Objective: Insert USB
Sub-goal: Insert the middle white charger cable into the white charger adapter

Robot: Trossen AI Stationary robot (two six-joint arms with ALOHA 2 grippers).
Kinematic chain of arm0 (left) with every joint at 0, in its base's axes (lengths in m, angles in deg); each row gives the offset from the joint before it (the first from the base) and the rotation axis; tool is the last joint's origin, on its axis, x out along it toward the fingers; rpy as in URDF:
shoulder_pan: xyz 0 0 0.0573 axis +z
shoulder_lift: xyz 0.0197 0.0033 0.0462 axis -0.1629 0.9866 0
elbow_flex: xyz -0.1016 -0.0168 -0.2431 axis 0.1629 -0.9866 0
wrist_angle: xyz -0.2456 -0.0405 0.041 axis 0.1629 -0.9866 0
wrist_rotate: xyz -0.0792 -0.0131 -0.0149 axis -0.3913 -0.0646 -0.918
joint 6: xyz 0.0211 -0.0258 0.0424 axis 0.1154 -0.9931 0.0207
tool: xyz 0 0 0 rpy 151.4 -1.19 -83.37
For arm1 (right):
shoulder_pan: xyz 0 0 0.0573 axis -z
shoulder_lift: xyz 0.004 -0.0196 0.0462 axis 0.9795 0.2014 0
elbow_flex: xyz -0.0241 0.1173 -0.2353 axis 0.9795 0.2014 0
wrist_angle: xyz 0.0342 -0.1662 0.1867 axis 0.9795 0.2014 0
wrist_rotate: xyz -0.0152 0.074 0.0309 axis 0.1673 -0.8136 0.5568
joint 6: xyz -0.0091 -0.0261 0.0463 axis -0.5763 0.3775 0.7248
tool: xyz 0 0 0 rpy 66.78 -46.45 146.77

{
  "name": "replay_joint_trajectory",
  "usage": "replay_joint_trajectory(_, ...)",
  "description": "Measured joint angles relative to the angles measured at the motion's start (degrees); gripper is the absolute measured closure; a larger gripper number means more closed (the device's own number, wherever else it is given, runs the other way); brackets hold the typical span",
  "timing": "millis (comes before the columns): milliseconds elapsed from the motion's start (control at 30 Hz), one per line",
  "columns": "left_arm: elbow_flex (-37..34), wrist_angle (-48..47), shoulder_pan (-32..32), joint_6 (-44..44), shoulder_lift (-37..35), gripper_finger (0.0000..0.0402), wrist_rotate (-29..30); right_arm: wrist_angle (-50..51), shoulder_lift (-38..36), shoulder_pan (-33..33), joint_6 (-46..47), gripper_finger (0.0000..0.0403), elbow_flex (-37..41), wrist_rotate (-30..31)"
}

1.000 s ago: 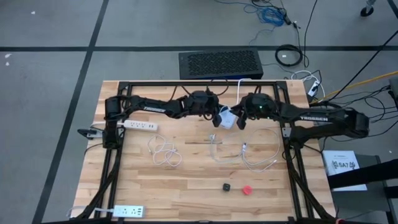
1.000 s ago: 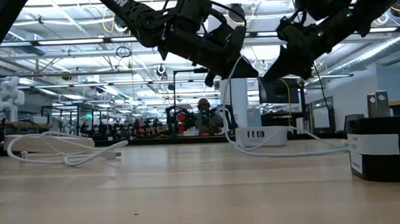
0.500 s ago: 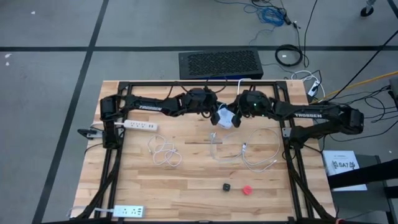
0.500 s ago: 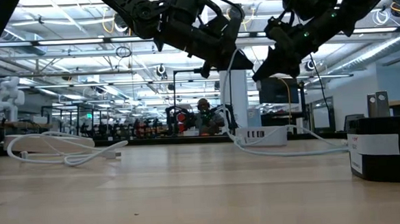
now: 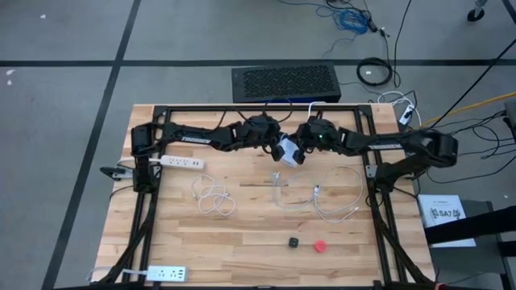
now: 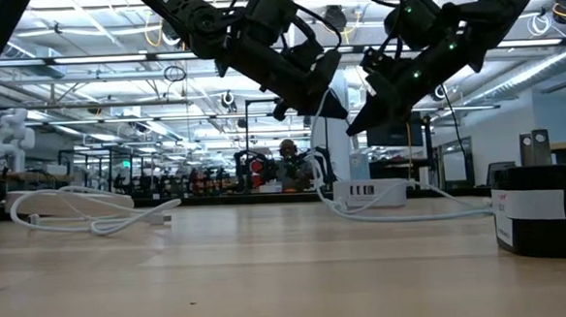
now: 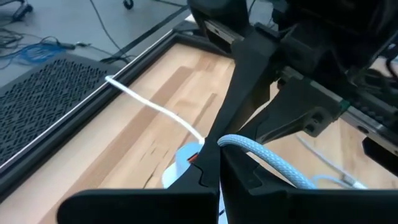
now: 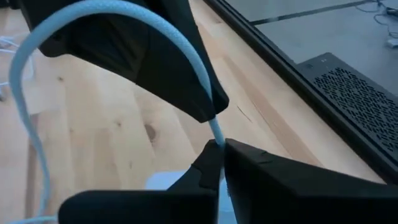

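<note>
Grippers meet above the far middle of the table (image 5: 242,234) in the high view; the left gripper (image 5: 278,150) and the right gripper (image 5: 300,151) close in from either side on a white charger block (image 5: 288,151), which sits between their tips; whether either touches the block cannot be told from above; nearer than the block lie two loose white cables, one (image 5: 211,197) toward the left arm's side and one (image 5: 334,201) toward the right arm's side; two white power strips show, one (image 5: 181,162) beside the left arm's base and one (image 5: 165,273) at the near edge; one small black cube (image 5: 294,241) and one red piece (image 5: 320,246) lie near together.

Low view: both grippers hang above the charger block (image 6: 367,192), a pale cable (image 6: 331,107) running up to them.

Left wrist view: its fingers (image 7: 211,171) are pressed together on a braided pale-blue cable (image 7: 261,155).

Right wrist view: its fingers (image 8: 214,163) are likewise closed, pinching the same cable (image 8: 199,87).
</note>
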Motion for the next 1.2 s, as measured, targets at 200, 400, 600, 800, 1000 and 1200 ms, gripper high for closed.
replay_joint_trajectory(200,0.00,-0.02,0.00,0.23,0.41,0.0400,2.08,-1.25,1.76,0.43,-4.14,0.0402,0.04,2.26)
replay_joint_trajectory(400,0.00,0.01,0.00,0.22,0.41,0.0400,2.26,-1.17,1.80,0.47,-6.75,0.0403,0.08,2.67)
replay_joint_trajectory(600,0.02,0.16,-0.02,0.22,0.41,0.0400,2.27,-0.88,1.85,0.60,-7.59,0.0403,0.15,2.63)
replay_joint_trajectory(800,0.02,0.00,-0.07,0.14,0.41,0.0400,2.26,-1.01,1.85,0.60,-8.39,0.0403,0.69,2.61)
replay_joint_trajectory(1000,0.04,0.05,-0.07,0.05,0.41,0.0400,2.26,-1.06,1.85,0.60,-8.43,0.0403,0.72,2.65)
replay_joint_trajectory(1200,0.11,0.09,-0.07,0.07,0.41,0.0400,2.26,-1.24,1.87,0.60,-8.39,0.0403,0.74,2.72)
